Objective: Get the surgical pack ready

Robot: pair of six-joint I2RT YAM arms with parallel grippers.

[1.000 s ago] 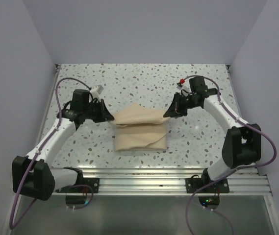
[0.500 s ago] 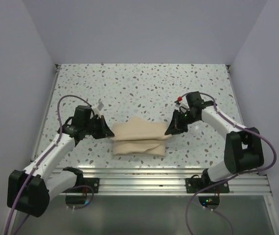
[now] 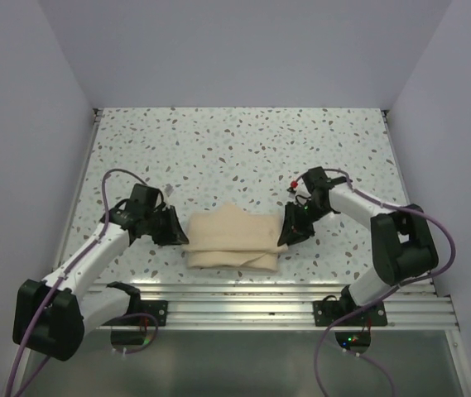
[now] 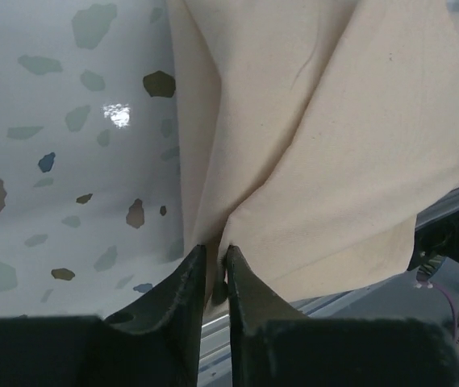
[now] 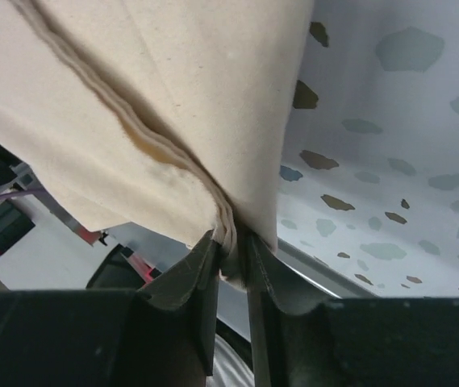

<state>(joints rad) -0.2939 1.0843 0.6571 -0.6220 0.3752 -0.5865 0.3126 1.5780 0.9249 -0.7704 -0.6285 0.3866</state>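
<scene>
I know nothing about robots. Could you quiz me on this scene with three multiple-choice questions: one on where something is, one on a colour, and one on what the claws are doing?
1. Where on the table is the cloth pack?
A) far back corner
B) near edge, between the arms
C) against the left wall

2. What colour is the cloth pack?
A) blue
B) white
C) tan-beige

3. What are the left gripper and right gripper doing?
A) each pinching a side of the pack
B) both hanging open above it
C) only the left touches it

Answers:
1 B: the overhead view shows it close to the arm bases.
2 C: it is plain beige in every view.
3 A: both wrist views show cloth between nearly closed fingers.
</scene>
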